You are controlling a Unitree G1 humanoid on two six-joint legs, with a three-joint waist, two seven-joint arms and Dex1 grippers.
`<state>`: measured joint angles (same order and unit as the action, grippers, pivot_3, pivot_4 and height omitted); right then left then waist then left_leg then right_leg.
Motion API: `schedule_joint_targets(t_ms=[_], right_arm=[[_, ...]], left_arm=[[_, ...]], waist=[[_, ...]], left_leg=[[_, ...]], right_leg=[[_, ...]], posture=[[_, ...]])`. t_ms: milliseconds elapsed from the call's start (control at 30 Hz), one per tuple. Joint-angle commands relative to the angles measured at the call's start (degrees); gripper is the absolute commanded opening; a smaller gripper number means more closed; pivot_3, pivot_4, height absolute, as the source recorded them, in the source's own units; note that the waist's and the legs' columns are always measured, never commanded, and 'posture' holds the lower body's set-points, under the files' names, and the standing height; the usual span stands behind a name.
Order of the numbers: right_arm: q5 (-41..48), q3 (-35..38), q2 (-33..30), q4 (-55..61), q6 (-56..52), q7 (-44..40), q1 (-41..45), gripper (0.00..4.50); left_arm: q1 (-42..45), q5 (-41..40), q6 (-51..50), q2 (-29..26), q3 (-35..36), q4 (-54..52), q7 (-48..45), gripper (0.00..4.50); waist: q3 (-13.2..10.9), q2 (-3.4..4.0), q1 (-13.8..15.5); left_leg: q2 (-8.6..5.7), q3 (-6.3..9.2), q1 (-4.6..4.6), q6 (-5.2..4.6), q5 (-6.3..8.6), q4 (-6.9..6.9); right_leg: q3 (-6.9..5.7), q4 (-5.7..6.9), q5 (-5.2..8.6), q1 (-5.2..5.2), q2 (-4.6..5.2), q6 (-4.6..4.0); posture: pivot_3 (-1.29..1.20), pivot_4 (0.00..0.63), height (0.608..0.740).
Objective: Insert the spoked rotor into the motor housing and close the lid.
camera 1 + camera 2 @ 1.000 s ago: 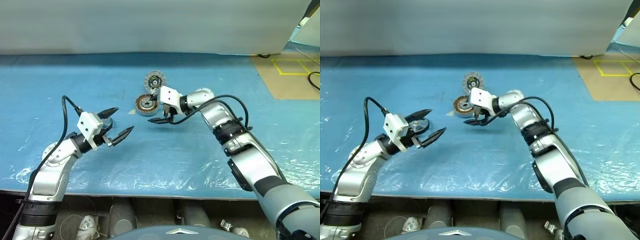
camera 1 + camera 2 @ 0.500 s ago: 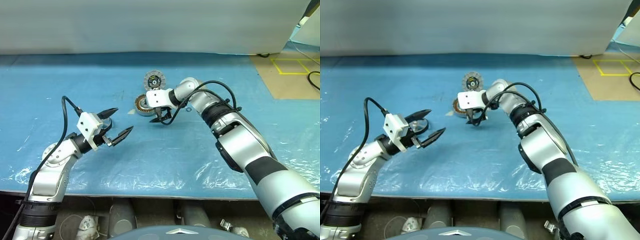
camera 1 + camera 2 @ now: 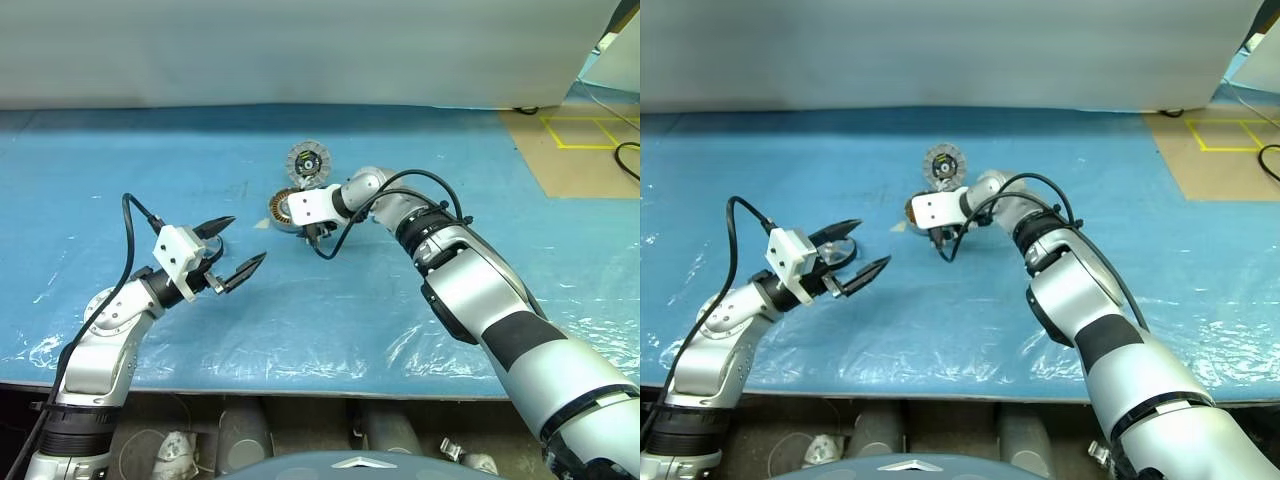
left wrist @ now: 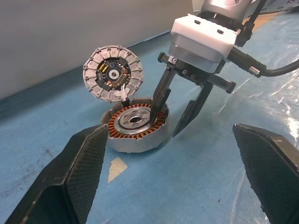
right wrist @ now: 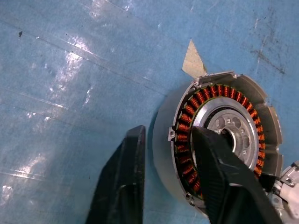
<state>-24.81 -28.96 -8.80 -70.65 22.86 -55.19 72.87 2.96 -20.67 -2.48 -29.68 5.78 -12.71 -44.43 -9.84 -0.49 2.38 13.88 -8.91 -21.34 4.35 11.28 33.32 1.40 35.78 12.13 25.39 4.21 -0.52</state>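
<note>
Left wrist view gives the clearest look: the motor housing (image 4: pixel 132 143) sits on the blue desk (image 3: pixel 400 310), about midway along it and toward the far edge. Its copper windings and silver centre face up. The lid (image 4: pixel 112 72) stands open, joined to the rim on the side toward the far edge, with its ribbed face and black centre turned this way.

The right hand (image 4: pixel 164 126) comes down at a slant onto the housing, astride the wall on its side nearer the right edge of the desk. One finger (image 5: pixel 219 163) reaches inside over the windings toward the centre. The other finger (image 5: pixel 124 186) hangs outside, just beside the wall with a sliver of desk showing between. So that hand is partly open around the rim and not clamped on anything.

The left hand (image 3: pixel 248 238) hovers wide open and empty, well apart from the housing toward the desk's left edge, its fingers aimed across at it.

A thin ring (image 3: pixel 843 247) seems to lie on the desk right under those left fingers. I take it for the rotor, though it is too faint to be sure. If so, the left hand is much the nearer to it. The ring would lie flat and have to travel toward the right edge to reach the housing, whose opening the right finger now partly blocks.
</note>
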Motion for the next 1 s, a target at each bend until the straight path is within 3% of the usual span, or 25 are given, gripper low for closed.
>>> schedule_joint_targets(t_ms=[33,67,100,333,700,1000], right_arm=[[-0.34,0.45,0.34,0.26,1.13,0.45,1.35,0.56],[-0.38,0.50,0.34,0.22,1.26,0.56,1.36,0.13],[-0.44,0.54,0.34,0.21,1.38,0.77,1.37,0.02],[-0.88,0.53,0.27,0.62,2.54,0.58,1.09,0.02],[3.72,-0.14,-6.87,11.67,10.41,-20.41,-5.98,0.02],[5.18,-0.50,-10.54,20.15,9.52,-24.38,-11.10,0.02]], left_arm=[[0.17,-0.55,0.26,-0.15,0.68,-2.08,0.32,4.50],[0.22,-0.55,0.26,-0.14,0.68,-2.07,0.33,4.50],[0.25,-0.55,0.28,-0.13,0.69,-2.05,0.34,4.50],[0.40,-0.39,0.25,-0.15,0.58,-2.00,0.52,4.50],[0.38,-0.34,0.15,-0.16,-0.14,-2.34,-0.10,4.50],[0.69,-0.15,0.24,0.63,-1.36,-2.03,-0.17,4.50]], waist=[[0.00,0.00,-0.01],[0.00,0.00,-0.02],[0.00,0.01,-0.02],[0.00,0.01,0.00],[0.00,-0.01,0.20],[0.01,-0.02,0.11]], left_leg=[[0.00,0.00,-0.01,0.00,0.00,0.00],[0.00,0.00,0.02,-0.01,0.00,0.00],[0.00,0.00,0.02,-0.01,0.01,0.01],[0.01,0.00,0.00,-0.03,0.02,0.04],[0.04,0.01,-0.07,-0.36,-0.02,0.04],[0.04,0.01,0.03,-0.37,-0.01,0.17]], right_leg=[[0.00,0.01,0.00,0.00,0.00,0.00],[0.00,0.02,0.00,-0.01,0.00,0.00],[0.00,0.04,0.00,0.00,0.00,0.00],[0.00,0.06,0.00,0.00,0.00,-0.01],[-0.02,0.07,0.02,0.01,0.00,-0.04],[-0.01,0.20,0.02,-0.03,0.00,-0.04]], posture=[[0.00,0.150,0.740],[0.00,0.150,0.740],[0.00,0.150,0.740],[0.00,0.150,0.740],[0.00,0.150,0.740],[0.00,0.150,0.740]])
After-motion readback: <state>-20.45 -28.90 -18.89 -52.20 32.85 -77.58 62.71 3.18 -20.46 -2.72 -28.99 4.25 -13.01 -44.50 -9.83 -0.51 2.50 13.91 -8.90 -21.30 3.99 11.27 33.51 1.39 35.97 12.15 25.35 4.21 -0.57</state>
